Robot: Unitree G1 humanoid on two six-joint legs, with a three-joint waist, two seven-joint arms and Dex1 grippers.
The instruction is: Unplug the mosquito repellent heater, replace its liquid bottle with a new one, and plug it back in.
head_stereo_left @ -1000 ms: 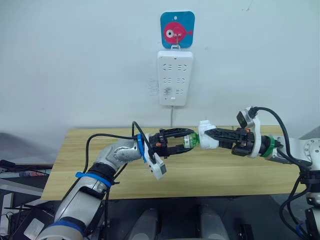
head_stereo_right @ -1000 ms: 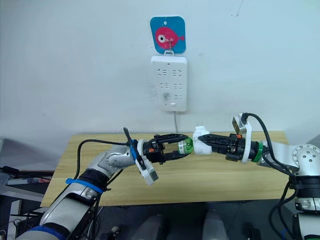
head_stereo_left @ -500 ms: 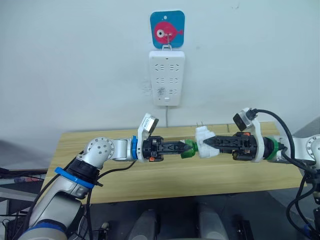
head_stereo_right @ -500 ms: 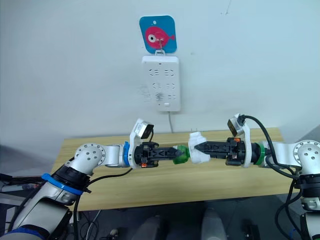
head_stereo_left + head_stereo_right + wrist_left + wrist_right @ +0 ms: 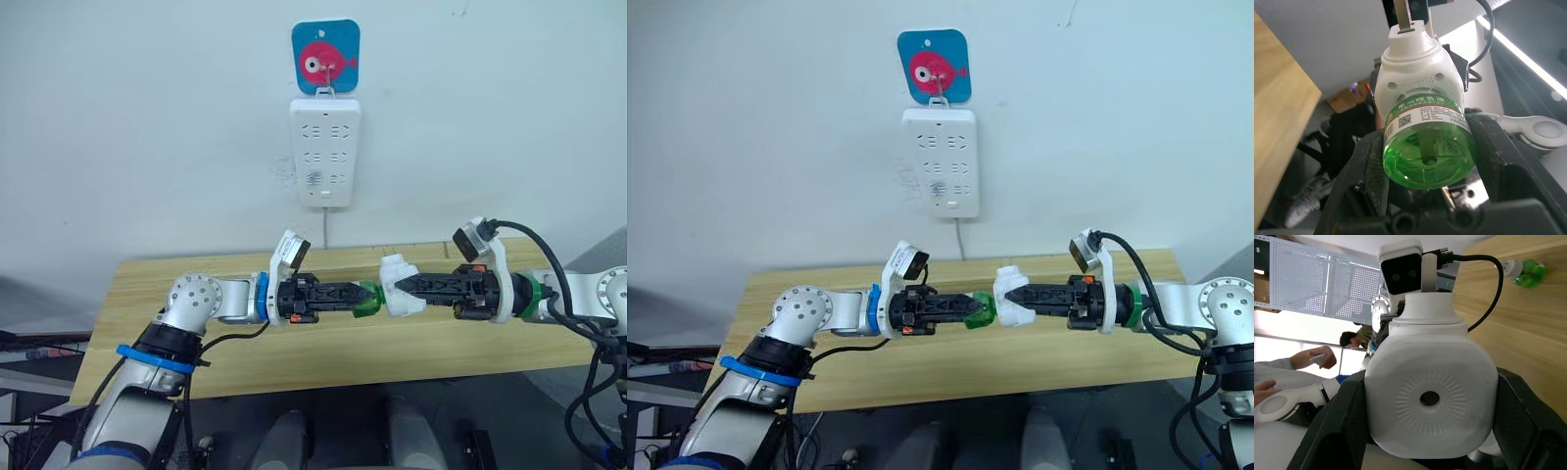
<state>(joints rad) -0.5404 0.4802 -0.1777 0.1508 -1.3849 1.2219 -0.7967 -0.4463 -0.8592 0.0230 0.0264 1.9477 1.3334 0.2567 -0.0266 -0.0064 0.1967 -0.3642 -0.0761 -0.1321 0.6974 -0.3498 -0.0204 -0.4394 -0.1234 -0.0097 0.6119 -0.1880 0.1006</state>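
The heater (image 5: pixel 400 286) is off the wall and up in the air above the wooden surface (image 5: pixel 294 343), so the unplugging is done. The right hand (image 5: pixel 407 286) is clenched around the heater. The left hand (image 5: pixel 364 297) is clenched around the green bottle (image 5: pixel 366 299), which is screwed into the heater. I think the robot is twisting this bottle, but I cannot tell if it is the old one coming out or the new one going in. Another green bottle (image 5: pixel 1528 272) stands on the surface. The heater must go back into the power strip (image 5: pixel 324 151) on the wall, under the fish sign (image 5: pixel 325 59); that part is left. The left wrist view shows the label on the bottle and the metal plug pins (image 5: pixel 1404 13). The right wrist view shows the round hole (image 5: pixel 1429 398) in the heater's flat face, and a person (image 5: pixel 1283 377) sitting far behind.
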